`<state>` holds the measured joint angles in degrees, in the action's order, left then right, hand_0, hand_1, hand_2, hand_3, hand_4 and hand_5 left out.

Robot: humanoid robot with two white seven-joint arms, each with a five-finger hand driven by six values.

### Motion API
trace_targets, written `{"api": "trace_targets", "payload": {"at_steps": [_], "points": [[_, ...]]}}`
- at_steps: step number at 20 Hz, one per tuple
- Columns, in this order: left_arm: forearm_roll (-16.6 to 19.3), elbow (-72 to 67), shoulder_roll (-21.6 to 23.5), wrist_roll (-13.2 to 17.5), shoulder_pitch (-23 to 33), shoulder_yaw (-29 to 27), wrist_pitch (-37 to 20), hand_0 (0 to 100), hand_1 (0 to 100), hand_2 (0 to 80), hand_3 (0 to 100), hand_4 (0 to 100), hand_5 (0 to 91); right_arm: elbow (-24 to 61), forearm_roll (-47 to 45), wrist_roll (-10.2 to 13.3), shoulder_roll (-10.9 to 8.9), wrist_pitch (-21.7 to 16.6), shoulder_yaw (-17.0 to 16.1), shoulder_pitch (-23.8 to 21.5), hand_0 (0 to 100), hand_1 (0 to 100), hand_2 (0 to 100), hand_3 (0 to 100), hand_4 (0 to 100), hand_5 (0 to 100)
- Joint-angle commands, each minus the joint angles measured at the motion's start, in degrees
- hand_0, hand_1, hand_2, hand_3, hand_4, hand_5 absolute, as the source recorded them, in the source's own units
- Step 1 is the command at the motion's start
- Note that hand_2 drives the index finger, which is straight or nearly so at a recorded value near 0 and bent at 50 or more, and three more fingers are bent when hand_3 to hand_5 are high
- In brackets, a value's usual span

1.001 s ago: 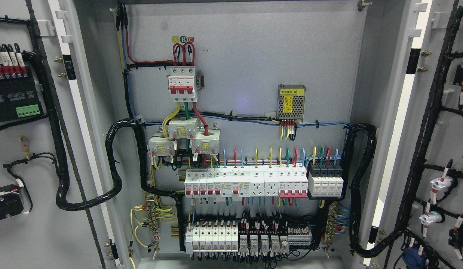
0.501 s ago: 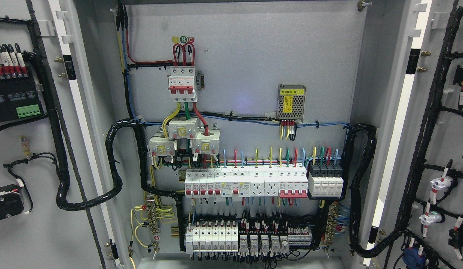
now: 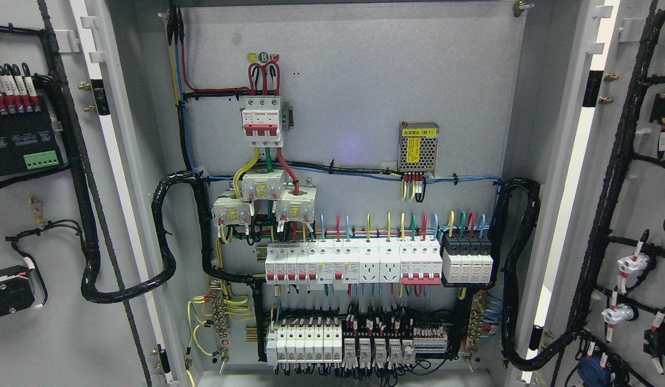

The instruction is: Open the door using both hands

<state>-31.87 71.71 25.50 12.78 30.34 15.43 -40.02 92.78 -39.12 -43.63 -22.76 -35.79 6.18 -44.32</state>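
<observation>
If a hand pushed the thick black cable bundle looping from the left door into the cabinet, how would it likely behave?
The black cable bundle would probably flex rather than hold stiff, since it hangs in a slack curved loop. It likely springs back somewhat, being many wires in a spiral wrap. It seems unlikely to slide far: both ends look fixed, to the left door and the backplate.

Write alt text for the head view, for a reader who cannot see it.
An electrical cabinet stands with both doors swung wide, the left door and right door showing wired inner faces. The back panel carries a red-handled main breaker, rows of white breakers and black cable bundles. No robot hand shows.
</observation>
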Motion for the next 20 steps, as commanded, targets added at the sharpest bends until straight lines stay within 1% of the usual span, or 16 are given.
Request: {"api": "trace_targets", "payload": {"at_steps": [1, 3, 6, 8, 11, 13, 14, 16, 19, 20], "points": [[0.4, -19.75, -3.97, 0.32, -0.27, 9.0, -0.06, 0, 0, 0.0, 0, 4, 0.0, -15.85, 1.42, 0.04, 4.47, -0.16, 5.33, -1.3, 0, 0, 0, 0, 0, 0], [1.19, -24.22, -5.63, 0.32, -1.59, 9.0, 0.12, 0, 0, 0.0, 0, 4, 0.0, -20.51, 1.77, 0.04, 5.7, -0.16, 5.51, -0.77, 0, 0, 0, 0, 0, 0], [2.42, -33.62, -8.27, 0.32, -4.75, 9.09, 0.12, 0, 0, 0.0, 0, 4, 0.0, -28.06, 2.65, 0.04, 7.98, -0.25, 4.98, 1.77, 0, 0, 0, 0, 0, 0], [2.51, -38.64, -10.03, 0.4, -6.51, 9.09, 0.12, 0, 0, 0.0, 0, 4, 0.0, -33.16, 2.65, 0.04, 9.48, -0.25, 4.72, 3.53, 0, 0, 0, 0, 0, 0], [2.6, -42.69, -11.52, 0.84, -7.92, 9.18, 0.3, 0, 0, 0.0, 0, 4, 0.0, -40.2, 2.65, 0.12, 11.76, -0.25, 4.37, 6.25, 0, 0, 0, 0, 0, 0], [2.69, -47.16, -13.19, 0.84, -9.67, 9.09, 0.38, 0, 0, 0.0, 0, 4, 0.0, -44.5, 2.65, 0.21, 13.34, -0.16, 3.49, 8.27, 0, 0, 0, 0, 0, 0], [2.69, -50.15, -14.16, 0.93, -10.9, 9.09, 0.47, 0, 0, 0.0, 0, 4, 0.0, -46.87, 2.65, 0.65, 14.14, 0.02, 2.79, 9.33, 0, 0, 0, 0, 0, 0], [2.6, -55.51, -15.83, 1.11, -13.01, 9.0, 0.56, 0, 0, 0.0, 0, 4, 0.0, -51.62, 2.65, 1.0, 15.37, 0.19, 1.73, 11.52, 0, 0, 0, 0, 0, 0], [2.6, -59.4, -17.59, 1.9, -15.04, 9.0, 0.65, 0, 0, 0.0, 0, 4, 0.0, -58.13, 2.47, 0.92, 16.25, 0.19, 1.55, 14.08, 0, 0, 0, 0, 0, 0], [2.6, -60.54, -18.2, 1.9, -15.65, 9.0, 1.43, 0, 0, 0.0, 0, 4, 0.0, -60.76, 2.47, 1.0, 16.77, 0.19, 1.55, 15.3, 0, 0, 0, 0, 0, 0]]}}
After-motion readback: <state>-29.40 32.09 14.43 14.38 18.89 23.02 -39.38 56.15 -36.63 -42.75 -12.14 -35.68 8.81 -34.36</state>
